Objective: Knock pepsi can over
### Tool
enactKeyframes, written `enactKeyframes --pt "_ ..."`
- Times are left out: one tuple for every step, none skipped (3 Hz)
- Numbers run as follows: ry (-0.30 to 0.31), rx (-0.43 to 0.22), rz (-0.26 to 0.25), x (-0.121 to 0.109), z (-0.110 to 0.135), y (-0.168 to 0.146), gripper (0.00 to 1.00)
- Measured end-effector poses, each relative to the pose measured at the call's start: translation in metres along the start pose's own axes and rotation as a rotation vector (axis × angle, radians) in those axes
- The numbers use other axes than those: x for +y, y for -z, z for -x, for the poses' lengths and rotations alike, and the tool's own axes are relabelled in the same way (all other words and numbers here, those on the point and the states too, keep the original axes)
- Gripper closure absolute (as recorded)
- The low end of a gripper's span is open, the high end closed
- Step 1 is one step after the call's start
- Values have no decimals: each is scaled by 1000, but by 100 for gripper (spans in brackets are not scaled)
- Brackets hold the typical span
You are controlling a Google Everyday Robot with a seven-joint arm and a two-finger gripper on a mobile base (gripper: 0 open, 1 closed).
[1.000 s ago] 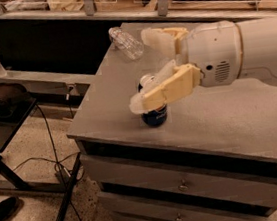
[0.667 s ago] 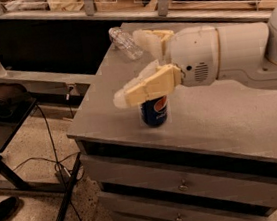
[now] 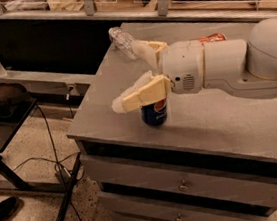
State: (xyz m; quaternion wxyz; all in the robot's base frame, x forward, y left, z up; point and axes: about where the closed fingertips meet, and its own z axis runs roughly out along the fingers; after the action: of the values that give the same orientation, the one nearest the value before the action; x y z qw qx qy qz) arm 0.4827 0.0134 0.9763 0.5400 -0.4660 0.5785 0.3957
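Note:
The pepsi can (image 3: 154, 113) stands upright near the front edge of the grey table (image 3: 230, 121). It is dark blue with a round logo, and its top is hidden under my gripper. My gripper (image 3: 128, 76) reaches in from the right and is open and empty. Its near finger (image 3: 139, 94) lies across the top of the can and sticks out to the can's left. Its far finger (image 3: 146, 52) is behind the can, toward the bottle.
A clear plastic bottle (image 3: 120, 38) lies at the table's back left corner. An orange-red can (image 3: 213, 38) shows behind my arm. Drawers (image 3: 188, 187) are below the tabletop. A black stand (image 3: 2, 106) and cables are on the floor at left.
My gripper has swung left, so the near finger now reaches farther past the can's left side. The can stays upright in the same spot.

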Motion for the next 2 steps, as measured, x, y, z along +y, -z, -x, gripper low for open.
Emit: enactKeyframes --pt "19 -20 -10 -6 2 6 0" --pt "63 -54 -20 -25 0 19 0"
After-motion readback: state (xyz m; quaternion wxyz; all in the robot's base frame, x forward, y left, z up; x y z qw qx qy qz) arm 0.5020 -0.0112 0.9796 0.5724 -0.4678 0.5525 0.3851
